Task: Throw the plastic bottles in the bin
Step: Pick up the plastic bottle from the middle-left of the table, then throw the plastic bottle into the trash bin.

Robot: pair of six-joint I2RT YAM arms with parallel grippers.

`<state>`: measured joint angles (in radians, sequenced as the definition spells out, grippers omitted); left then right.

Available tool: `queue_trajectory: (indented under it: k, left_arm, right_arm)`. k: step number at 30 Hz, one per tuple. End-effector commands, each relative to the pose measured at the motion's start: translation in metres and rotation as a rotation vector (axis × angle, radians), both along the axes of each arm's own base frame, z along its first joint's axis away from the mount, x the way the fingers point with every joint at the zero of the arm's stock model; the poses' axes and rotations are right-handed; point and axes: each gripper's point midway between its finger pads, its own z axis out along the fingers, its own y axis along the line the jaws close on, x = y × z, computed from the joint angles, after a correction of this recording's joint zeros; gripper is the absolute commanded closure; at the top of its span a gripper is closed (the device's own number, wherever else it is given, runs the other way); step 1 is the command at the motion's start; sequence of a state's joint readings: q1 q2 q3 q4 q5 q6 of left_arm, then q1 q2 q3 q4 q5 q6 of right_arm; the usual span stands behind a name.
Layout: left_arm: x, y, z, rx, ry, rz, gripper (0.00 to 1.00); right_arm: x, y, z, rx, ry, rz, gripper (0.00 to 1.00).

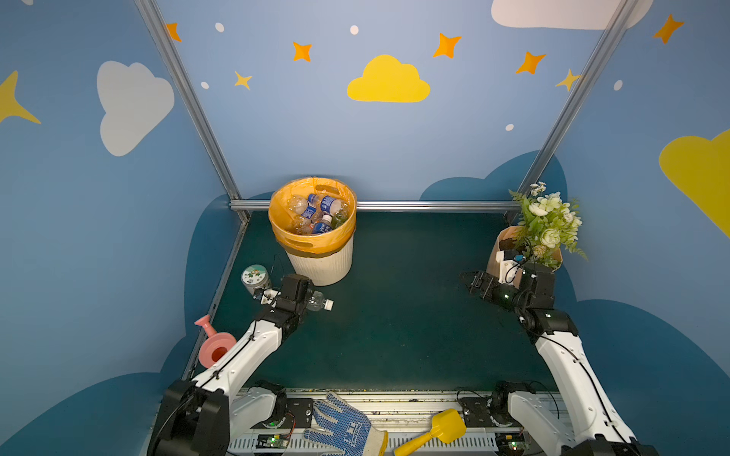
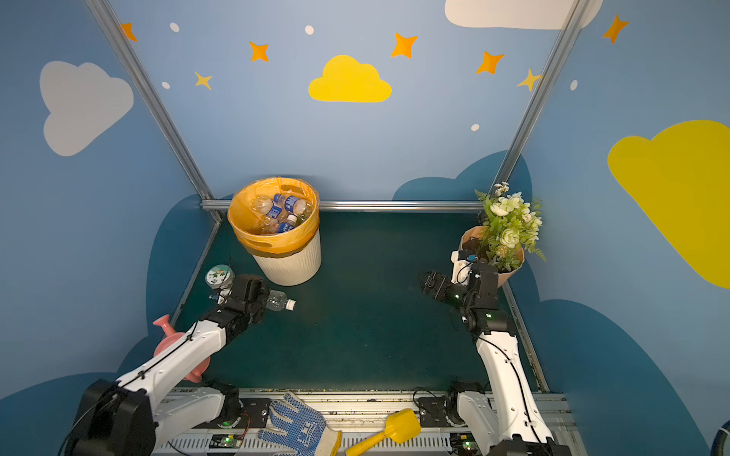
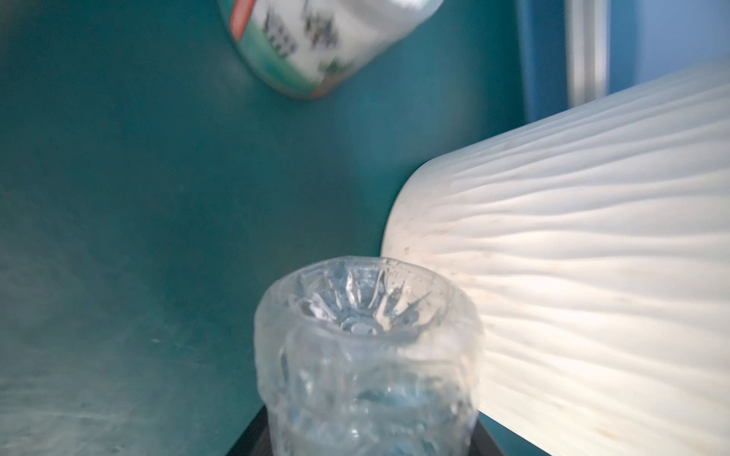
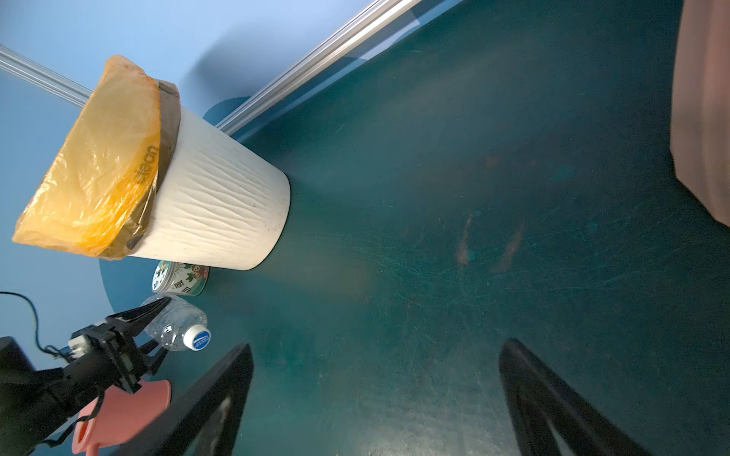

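Several bottles (image 1: 320, 213) lie in the bin (image 1: 324, 264), and the last bottle (image 4: 185, 323) seen outside it sits clamped in the left pincer (image 4: 162, 323), low over the tabletop (image 1: 395, 316) beside the bin, awaiting lift and drop, while the right pincer (image 4: 377, 345) hangs apart, empty.

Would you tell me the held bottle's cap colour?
White cap with a blue top; clearest in the right wrist view.

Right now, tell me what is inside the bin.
The bin, lined with an orange bag, holds several clear bottles, some with blue labels, lying piled. Anything beneath that pile, and the bin's bottom, is covered.
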<state>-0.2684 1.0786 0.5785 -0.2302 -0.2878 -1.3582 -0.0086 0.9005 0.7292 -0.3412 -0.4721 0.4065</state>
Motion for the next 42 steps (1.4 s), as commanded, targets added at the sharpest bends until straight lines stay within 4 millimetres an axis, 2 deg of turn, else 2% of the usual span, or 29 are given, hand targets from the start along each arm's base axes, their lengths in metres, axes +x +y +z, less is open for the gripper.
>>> queue_trajectory:
  k: [1, 4, 7, 13, 16, 20, 22, 24, 27, 29, 30, 32, 33, 34, 35, 37, 38, 42]
  left_arm:
    - [-0.02, 0.021, 0.017, 0.117, -0.006, 0.014, 0.47]
    - [-0.033, 0.032, 0.044, 0.159, -0.086, 0.033, 0.5]
    - [-0.047, 0.045, 0.083, 0.235, -0.181, 0.054, 0.51]
    - [-0.065, 0.062, 0.188, 0.448, -0.376, 0.032, 0.53]
    - [-0.067, 0.06, 0.251, 0.563, -0.495, -0.007, 0.52]
    - [-0.066, 0.046, 0.337, 0.71, -0.694, -0.064, 0.52]
    - [-0.061, 0.038, 0.369, 0.768, -0.778, -0.084, 0.51]
    - [-0.048, 0.024, 0.391, 0.816, -0.826, -0.129, 0.51]
    - [-0.014, -0.004, 0.407, 0.886, -0.839, -0.234, 0.48]
    - [0.026, -0.026, 0.404, 0.94, -0.798, -0.318, 0.44]
    - [0.048, -0.035, 0.395, 0.943, -0.74, -0.381, 0.4]
    - [0.092, -0.046, 0.355, 0.887, -0.511, -0.533, 0.38]
    - [0.101, -0.05, 0.339, 0.865, -0.422, -0.574, 0.38]
    - [0.107, -0.053, 0.324, 0.846, -0.35, -0.612, 0.32]
    - [0.111, -0.057, 0.315, 0.838, -0.32, -0.63, 0.17]
    - [0.111, -0.058, 0.312, 0.863, -0.338, -0.632, 0.05]
    - [0.105, -0.056, 0.323, 0.877, -0.386, -0.599, 0.0]
    - [0.069, -0.046, 0.383, 0.963, -0.559, -0.486, 0.0]
  right_arm:
    - [-0.002, 0.0, 0.003, -0.006, -0.017, 0.003, 0.05]
    - [-0.002, 0.001, 0.004, 0.001, -0.018, 0.002, 0.05]
    - [-0.001, 0.001, 0.005, 0.005, -0.022, 0.002, 0.05]
    - [0.0, 0.003, 0.007, 0.014, -0.025, 0.005, 0.05]
    - [0.001, 0.004, 0.008, 0.023, -0.026, 0.006, 0.05]
    - [0.002, 0.006, 0.008, 0.026, -0.024, 0.01, 0.05]
    - [0.002, 0.007, 0.009, 0.026, -0.027, 0.012, 0.05]
    - [0.001, 0.008, 0.009, 0.026, -0.026, 0.014, 0.05]
    - [0.001, 0.009, 0.01, 0.026, -0.029, 0.015, 0.05]
    - [-0.001, 0.009, 0.011, 0.022, -0.031, 0.018, 0.06]
    - [-0.001, 0.009, 0.012, 0.02, -0.032, 0.017, 0.05]
    - [-0.003, 0.009, 0.014, 0.013, -0.039, 0.021, 0.05]
    - [-0.004, 0.008, 0.016, 0.005, -0.043, 0.025, 0.05]
    - [-0.006, 0.007, 0.017, -0.006, -0.045, 0.023, 0.05]
    - [-0.007, 0.006, 0.019, -0.017, -0.05, 0.019, 0.05]
    - [-0.009, 0.004, 0.021, -0.027, -0.061, 0.011, 0.05]
    - [-0.009, 0.003, 0.022, -0.032, -0.069, 0.011, 0.05]
    - [-0.007, 0.004, 0.022, -0.03, -0.066, 0.013, 0.05]
